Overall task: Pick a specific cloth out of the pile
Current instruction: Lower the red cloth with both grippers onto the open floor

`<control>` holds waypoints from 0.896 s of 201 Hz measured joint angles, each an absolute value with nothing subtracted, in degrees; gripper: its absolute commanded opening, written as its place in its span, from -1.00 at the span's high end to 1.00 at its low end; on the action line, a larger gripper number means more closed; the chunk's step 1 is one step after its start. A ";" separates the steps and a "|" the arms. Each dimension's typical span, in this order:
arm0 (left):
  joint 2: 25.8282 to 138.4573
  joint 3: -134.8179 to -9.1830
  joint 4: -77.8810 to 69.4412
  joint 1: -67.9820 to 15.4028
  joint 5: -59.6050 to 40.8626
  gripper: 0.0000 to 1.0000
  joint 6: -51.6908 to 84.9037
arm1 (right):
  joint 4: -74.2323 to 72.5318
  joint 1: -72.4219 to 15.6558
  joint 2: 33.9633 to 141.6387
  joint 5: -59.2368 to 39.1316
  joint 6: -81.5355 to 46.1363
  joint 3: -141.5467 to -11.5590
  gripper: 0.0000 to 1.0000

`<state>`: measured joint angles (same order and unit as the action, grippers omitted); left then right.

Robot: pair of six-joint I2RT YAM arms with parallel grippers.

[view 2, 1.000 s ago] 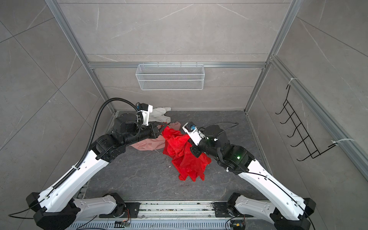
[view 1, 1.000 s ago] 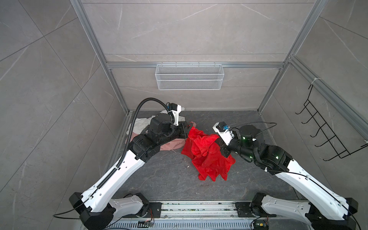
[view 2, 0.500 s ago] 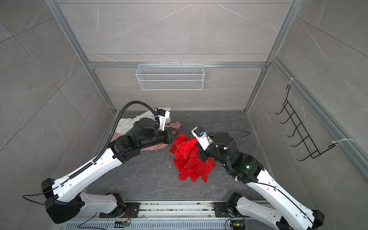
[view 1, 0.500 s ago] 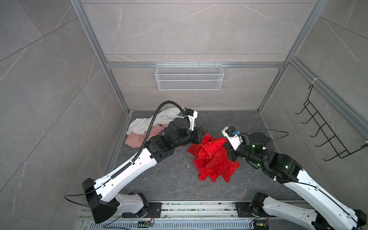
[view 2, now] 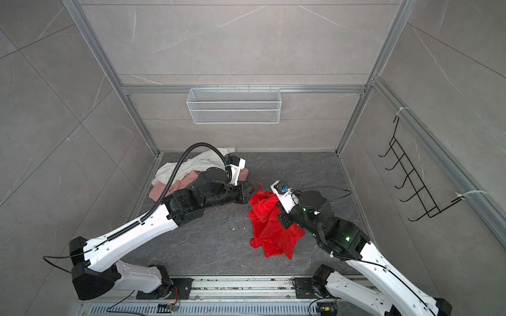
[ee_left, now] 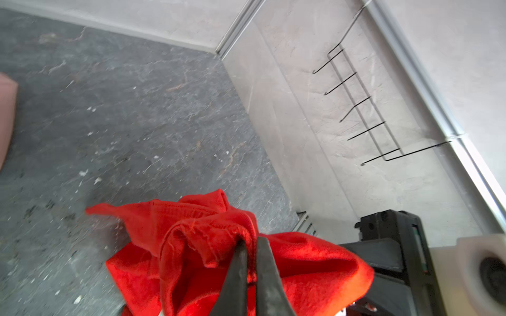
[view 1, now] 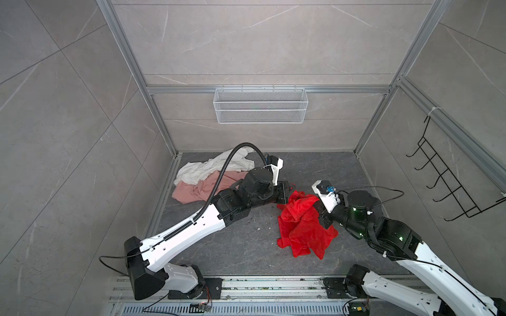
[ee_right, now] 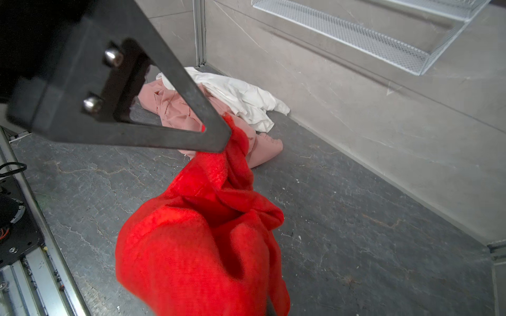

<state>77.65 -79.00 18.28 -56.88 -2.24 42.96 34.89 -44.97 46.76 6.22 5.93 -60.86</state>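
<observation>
The red cloth (view 1: 301, 227), a thin, soft-napped fabric with a stitched hem, is hanging in crumpled folds at about four o'clock of the worktop's (view 1: 232, 246) middle, its upper end being lifted while its lower folds seem to be spreading on the dark, stone-veined surface. The left jaws are closing narrowly on a bunched hem fold at the cloth's eleven-o'clock corner, as the left wrist view is showing. The right jaws are pinching a twisted rope of the same fabric at its two-o'clock side, tips tight together. The cloth is lying well apart from the pile (view 1: 202, 180), which is sitting at about ten o'clock of it against the back-left corner: a rumpled white cloth (view 1: 208, 169) is draping over a pale pink cloth (view 1: 191, 191). At twelve o'clock a long white wire-mesh basket (view 1: 260, 109) is hanging from the back wall's rail. At three o'clock a black wire hook rack (view 1: 449, 186) is hanging on the side wall.
</observation>
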 measured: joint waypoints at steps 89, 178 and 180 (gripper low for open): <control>67.44 -62.61 22.90 -55.20 2.17 1.00 47.20 | 32.84 -44.97 52.14 4.32 3.77 -58.89 1.00; 65.45 -48.34 21.87 -49.41 -1.06 1.00 49.25 | 24.32 -44.47 59.05 1.43 -1.15 -53.58 0.88; 65.45 -48.14 21.78 -49.39 -1.15 1.00 49.25 | 24.12 -44.42 59.29 1.37 -1.23 -53.45 0.87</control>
<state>65.45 -48.14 21.78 -49.39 -1.15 49.25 24.12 -44.42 59.29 1.37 -1.23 -53.45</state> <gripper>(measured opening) 0.067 0.057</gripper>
